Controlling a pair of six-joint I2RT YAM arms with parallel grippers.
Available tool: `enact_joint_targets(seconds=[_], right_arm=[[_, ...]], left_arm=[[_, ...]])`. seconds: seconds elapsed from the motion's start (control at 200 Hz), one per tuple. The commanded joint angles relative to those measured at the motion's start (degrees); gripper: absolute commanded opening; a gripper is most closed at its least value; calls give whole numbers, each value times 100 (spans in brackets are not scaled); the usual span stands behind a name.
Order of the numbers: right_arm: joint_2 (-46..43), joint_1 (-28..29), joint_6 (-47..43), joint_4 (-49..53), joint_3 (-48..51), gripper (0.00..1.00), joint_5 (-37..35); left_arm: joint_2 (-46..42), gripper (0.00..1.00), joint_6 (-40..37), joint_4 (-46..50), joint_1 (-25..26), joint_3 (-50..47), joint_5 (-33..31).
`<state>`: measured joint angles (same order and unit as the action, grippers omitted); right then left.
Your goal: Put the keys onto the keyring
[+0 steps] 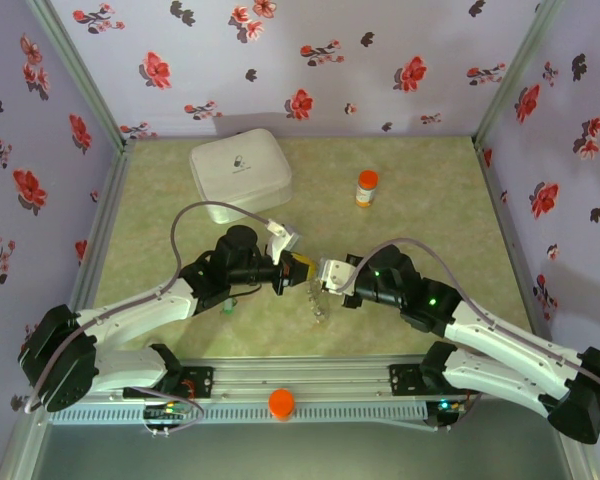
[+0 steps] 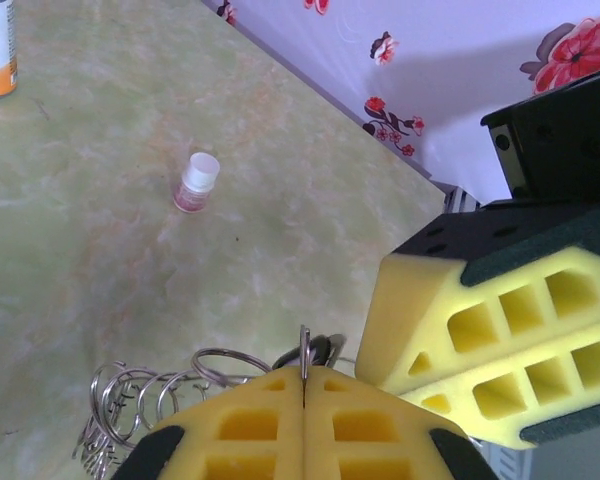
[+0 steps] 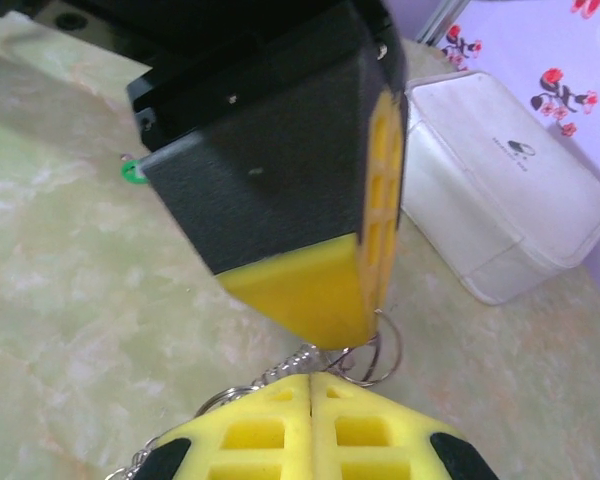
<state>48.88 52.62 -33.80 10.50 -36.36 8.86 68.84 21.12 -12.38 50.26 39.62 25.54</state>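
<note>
The top camera overlooks the green marbled counter (image 1: 430,210); both wrist cameras closely face one grey metal ring chain (image 2: 115,400).

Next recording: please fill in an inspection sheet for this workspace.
Surface: green marbled table top, no spills seen.
Job's things: keyring, a chain of metal rings, trails down between the end effectors; green key lies on the table beside the left arm.
Clutter: white case, orange-capped pill bottle, small white-capped vial.
Grippers: left end effector shut on a ring of the keyring; right end effector shut, tips at the chain, grip unclear.
Cables: grey cable arcs over the left arm, second cable over the right.
Surroundings: floral walls, metal frame.
</note>
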Motion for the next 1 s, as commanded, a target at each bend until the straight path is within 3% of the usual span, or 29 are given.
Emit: enact_joint_targets(seconds=[0.0, 0.155, 0.245, 0.415, 0.555, 0.995], right_arm=[[-96, 49, 321, 275, -188, 0, 151], [-417, 54, 840, 271, -91, 0, -563], [-560, 40, 1687, 395, -103, 0, -1226], [-413, 47, 4906, 920, -71, 0, -2185], [281, 12, 6573, 1583, -164, 0, -2065], [2156, -1073, 6603, 1810, -456, 0, -600]], left_arm=[[-49, 0, -336, -12, 36, 240, -213], [-53, 0, -507, 30, 45, 214, -399], [-71, 0, -589, 82, 58, 205, -474], [-99, 0, -635, 39, 54, 98, -594], [-69, 0, -626, -36, 54, 51, -673], [-57, 0, -732, 119, 54, 84, -800]])
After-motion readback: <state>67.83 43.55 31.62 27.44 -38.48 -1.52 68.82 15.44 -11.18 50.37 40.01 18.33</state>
